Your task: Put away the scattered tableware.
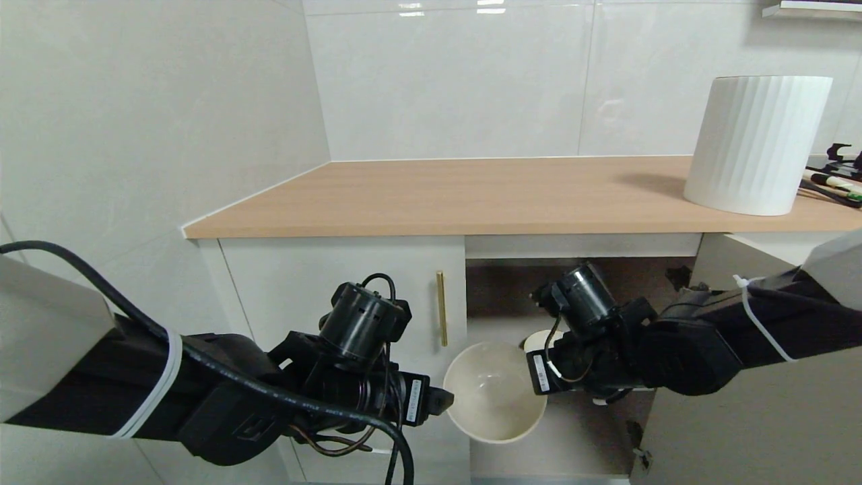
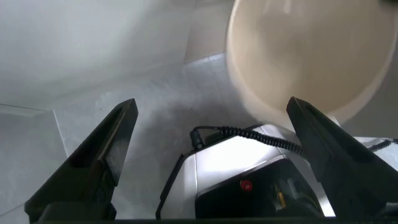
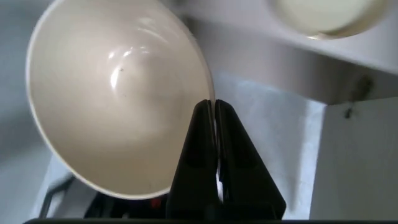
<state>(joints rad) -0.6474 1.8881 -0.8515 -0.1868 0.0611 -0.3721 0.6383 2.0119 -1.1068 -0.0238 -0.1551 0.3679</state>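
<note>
My right gripper (image 1: 539, 374) is shut on the rim of a cream bowl (image 1: 495, 394), which hangs tilted in front of the open cabinet below the countertop. In the right wrist view the fingers (image 3: 214, 118) pinch the bowl (image 3: 118, 106) at its edge. My left gripper (image 1: 441, 401) is just left of the bowl and open. The left wrist view shows its fingers (image 2: 112, 155) spread wide with nothing between them, and the bowl (image 2: 305, 56) lies beyond the tips. A small pale dish lies inside the cabinet behind the right gripper, the same dish (image 3: 326, 15) seen from the right wrist.
The left cabinet door with a gold handle (image 1: 440, 308) is closed. The right door (image 1: 741, 417) stands swung open. A white ribbed container (image 1: 757, 145) sits on the wooden countertop (image 1: 471, 195), with pens (image 1: 832, 182) at the far right edge.
</note>
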